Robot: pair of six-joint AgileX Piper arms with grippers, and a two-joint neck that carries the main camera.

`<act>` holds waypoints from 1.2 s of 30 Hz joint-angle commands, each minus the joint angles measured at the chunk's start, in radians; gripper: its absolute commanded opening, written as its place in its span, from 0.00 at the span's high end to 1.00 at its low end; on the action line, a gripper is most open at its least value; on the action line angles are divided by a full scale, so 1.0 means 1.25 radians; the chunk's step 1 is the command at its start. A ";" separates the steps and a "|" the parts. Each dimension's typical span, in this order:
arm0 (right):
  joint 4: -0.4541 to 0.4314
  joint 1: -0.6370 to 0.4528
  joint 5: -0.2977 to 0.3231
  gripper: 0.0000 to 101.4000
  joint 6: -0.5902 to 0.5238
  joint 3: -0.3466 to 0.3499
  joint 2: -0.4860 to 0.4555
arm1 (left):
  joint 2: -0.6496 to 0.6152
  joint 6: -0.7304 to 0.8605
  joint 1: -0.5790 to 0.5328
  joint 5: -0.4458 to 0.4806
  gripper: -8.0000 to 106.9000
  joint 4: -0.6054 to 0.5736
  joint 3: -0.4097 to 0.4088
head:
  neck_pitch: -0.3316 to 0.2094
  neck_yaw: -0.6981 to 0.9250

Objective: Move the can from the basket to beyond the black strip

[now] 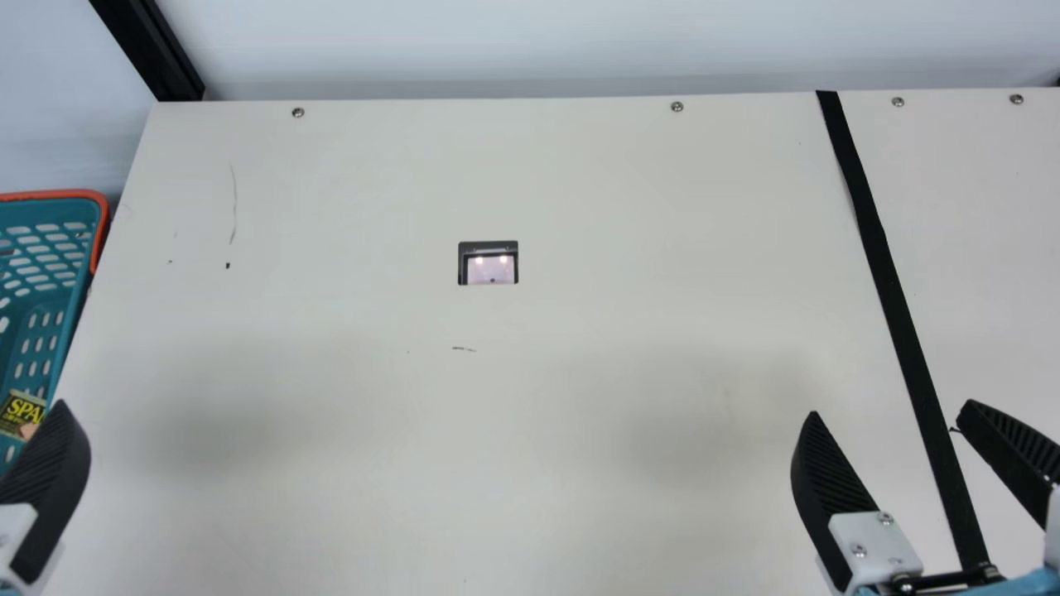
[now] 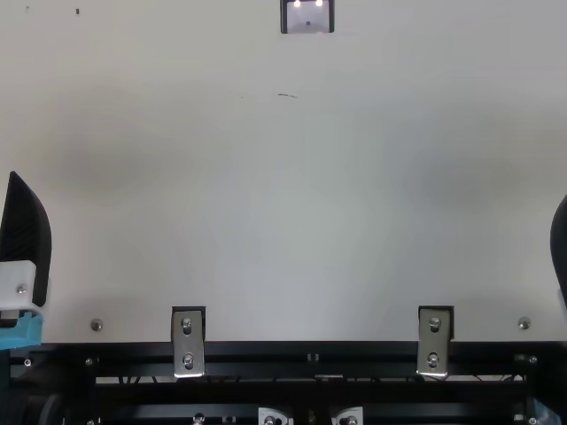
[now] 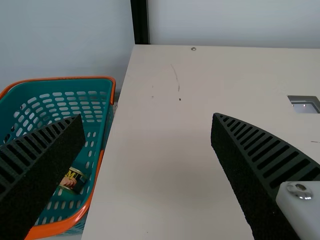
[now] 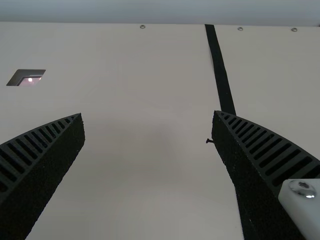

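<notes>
Bright light lays soft shadows on the table (image 1: 373, 182); the opening (image 1: 490, 270) glints.

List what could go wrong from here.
The yellow labelled metal can lies low inside the teal plastic basket, so the black ribbed left end effector could catch the orange rim. The black strip crosses the opposite side of the cream table; if a handover to the right end effector is needed, the can might drop.

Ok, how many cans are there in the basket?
1. The can lies inside the basket, close to the wall beside the table. The left gripper blocks part of the basket, so others may be hidden.
</notes>
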 commanded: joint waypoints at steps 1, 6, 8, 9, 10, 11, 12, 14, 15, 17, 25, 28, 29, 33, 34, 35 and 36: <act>0.000 0.000 0.000 0.00 0.000 0.000 0.000 | 0.000 0.000 0.000 0.000 0.15 0.000 0.000 | -0.005 0.009; 0.000 0.000 0.000 0.00 0.000 0.000 0.000 | 0.000 0.000 0.000 0.000 0.15 0.000 0.000 | -0.005 0.009; 0.000 0.000 0.000 0.00 0.000 0.000 0.000 | 0.000 0.000 0.000 0.000 0.15 0.000 0.000 | -0.005 0.009; 0.000 0.000 0.000 0.00 0.000 0.000 0.000 | 0.000 0.000 0.000 0.000 0.15 0.000 0.000 | -0.005 0.009; 0.000 0.000 0.000 0.00 0.000 0.000 0.000 | 0.000 0.000 0.000 0.000 0.15 0.000 0.000 | -0.005 0.009; 0.000 0.000 0.000 0.00 0.000 0.000 0.000 | 0.000 0.000 0.000 0.000 0.15 0.000 0.000 | -0.005 0.009; 0.000 0.000 0.000 0.00 0.000 0.000 0.000 | 0.000 0.000 0.000 0.000 0.15 0.000 0.000 | -0.005 0.009; 0.000 0.000 0.000 0.00 0.000 0.000 0.000 | 0.000 0.000 0.000 0.000 0.15 0.000 0.000 | -0.005 0.009; 0.000 0.000 0.000 0.00 0.000 0.000 0.000 | 0.000 0.000 0.000 0.000 0.15 0.000 0.000 | -0.005 0.009; 0.000 0.000 0.000 0.00 0.000 0.000 0.000 | 0.000 0.000 0.000 0.000 0.15 0.000 0.000 | -0.005 0.009; 0.000 0.000 0.000 0.00 0.000 0.000 0.000 | 0.000 0.000 0.000 0.000 0.15 0.000 0.000 | -0.004 0.013; 0.000 0.000 0.000 0.00 0.000 0.000 0.000 | 0.000 0.000 0.000 0.000 0.15 0.000 0.000 | -0.003 0.025; 0.000 0.000 0.000 0.00 0.000 0.000 0.000 | 0.000 0.000 0.000 0.000 0.15 0.000 0.000 | -0.003 0.032; 0.000 0.000 0.000 0.00 0.000 0.000 0.000 | 0.000 0.000 0.000 0.000 0.15 0.000 0.000 | -0.004 0.067; 0.000 0.000 0.000 0.00 0.000 0.000 0.000 | 0.000 0.000 0.000 0.000 0.15 0.000 0.000 | -0.004 0.079; 0.000 0.000 0.000 0.00 0.000 0.000 0.000 | 0.000 0.000 0.000 0.000 0.15 0.000 0.000 | -0.004 0.092; 0.000 0.000 0.000 0.00 0.000 0.000 0.000 | 0.000 0.000 0.000 0.000 0.15 0.000 0.000 | -0.004 0.106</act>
